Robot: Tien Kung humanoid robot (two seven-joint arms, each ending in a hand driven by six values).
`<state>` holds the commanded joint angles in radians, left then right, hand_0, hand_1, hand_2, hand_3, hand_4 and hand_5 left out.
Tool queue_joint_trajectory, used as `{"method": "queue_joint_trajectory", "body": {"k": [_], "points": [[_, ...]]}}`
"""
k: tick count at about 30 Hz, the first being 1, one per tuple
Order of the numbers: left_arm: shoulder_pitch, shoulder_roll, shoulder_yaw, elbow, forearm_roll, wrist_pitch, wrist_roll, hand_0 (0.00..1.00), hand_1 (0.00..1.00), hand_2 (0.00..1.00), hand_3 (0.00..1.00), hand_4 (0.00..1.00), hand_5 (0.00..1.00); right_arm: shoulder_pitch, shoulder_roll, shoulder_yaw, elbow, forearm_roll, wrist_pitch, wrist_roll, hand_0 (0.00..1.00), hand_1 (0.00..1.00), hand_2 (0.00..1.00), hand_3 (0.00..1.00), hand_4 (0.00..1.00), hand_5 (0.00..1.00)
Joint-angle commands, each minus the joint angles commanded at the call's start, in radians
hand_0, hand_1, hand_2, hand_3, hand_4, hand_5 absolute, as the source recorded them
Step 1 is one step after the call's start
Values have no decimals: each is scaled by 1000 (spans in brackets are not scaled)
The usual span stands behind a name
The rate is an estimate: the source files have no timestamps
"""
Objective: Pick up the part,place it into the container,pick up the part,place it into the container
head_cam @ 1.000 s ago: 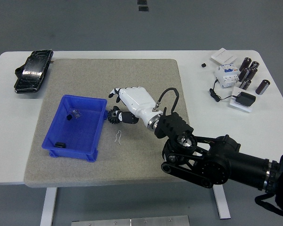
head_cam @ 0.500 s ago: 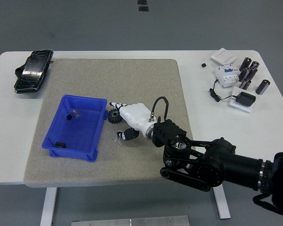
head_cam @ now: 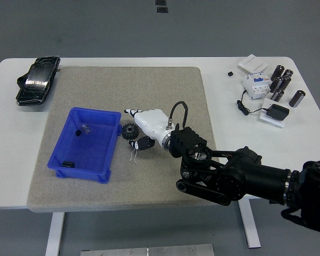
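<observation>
Right robot hand (head_cam: pixel 144 128) — we see it low over the gear (head_cam: pixel 130 130) beside the blue bin (head_cam: pixel 85 144); grip on it we cannot tell.

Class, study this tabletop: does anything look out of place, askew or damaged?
Mostly tidy. The black flat device at the far left corner shows a crumpled or cracked-looking surface. A thin white wire clip lies loose on the grey mat, outside the blue plastic bin.

No text, label or number is legible on anything on the table.
</observation>
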<state>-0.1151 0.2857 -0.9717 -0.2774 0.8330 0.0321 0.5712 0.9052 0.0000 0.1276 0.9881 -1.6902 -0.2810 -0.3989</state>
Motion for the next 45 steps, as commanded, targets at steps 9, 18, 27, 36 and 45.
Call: {"method": "queue_joint_trajectory", "body": {"k": [9, 18, 27, 36, 45], "points": [[-3, 1, -3, -1, 7, -2, 2, 745, 720, 721, 655, 675, 413, 13, 0, -23, -29, 21, 39, -10, 400, 574, 805, 895, 875, 578], [-4, 2, -6, -1, 11, -3, 5, 745, 721, 721, 638, 665, 417, 11, 0, -43, -36, 29, 58, -16, 401, 575, 802, 895, 998, 804], [-6, 2, -18, -5, 25, -4, 14, 745, 720, 720, 638, 663, 416, 10, 0, -86, -30, 56, 21, -2, 400, 560, 739, 808, 998, 808], [-6, 1, -18, -4, 28, -3, 13, 745, 721, 719, 637, 658, 419, 5, 0, -118, -33, 64, -39, -2, 352, 464, 588, 669, 753, 526], [-6, 0, -18, -3, 29, -2, 9, 745, 720, 719, 634, 654, 424, 1, 0, -110, -35, 50, -73, -4, 308, 410, 501, 638, 665, 433]]}}
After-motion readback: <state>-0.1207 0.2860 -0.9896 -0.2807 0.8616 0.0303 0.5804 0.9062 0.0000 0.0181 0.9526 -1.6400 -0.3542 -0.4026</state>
